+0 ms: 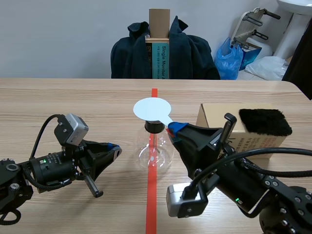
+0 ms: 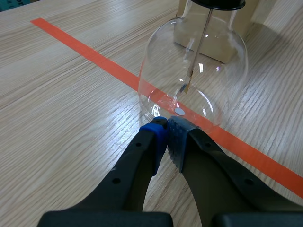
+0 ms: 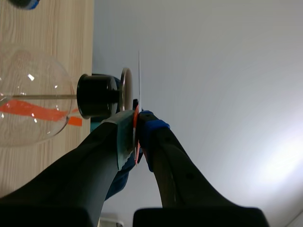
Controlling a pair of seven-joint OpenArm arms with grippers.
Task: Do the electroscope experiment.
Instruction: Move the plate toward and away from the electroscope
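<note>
— Where does the clear, round glass electroscope flask (image 1: 155, 148) stand?
— Upright on the orange-red tape line (image 1: 152, 204), midway across the wooden table (image 1: 73, 97), with a black stopper (image 1: 154, 126) in its neck.
— And the arms?
— The right gripper (image 1: 174, 129) pinches the stem of a white round plastic disc (image 1: 152, 108) and holds it just over the stopper. The left gripper (image 2: 166, 137) hangs low over the table, its fingers pressed together on nothing and its tips just beside the flask's base.
— What does only the left wrist view give?
— The thin metal rod (image 2: 201, 42) running down inside the glass. From the scene view it barely shows.
— And the right wrist view?
— The disc edge-on, a thin line next to a small metal plate (image 3: 126, 90) capping the stopper. Whether the two touch, I cannot tell.
— Anything hidden?
— The right arm covers part of the brown cardboard box (image 1: 214, 117), which carries a black furry pad (image 1: 264, 122). The left pads, though, plainly do not touch the glass.
</note>
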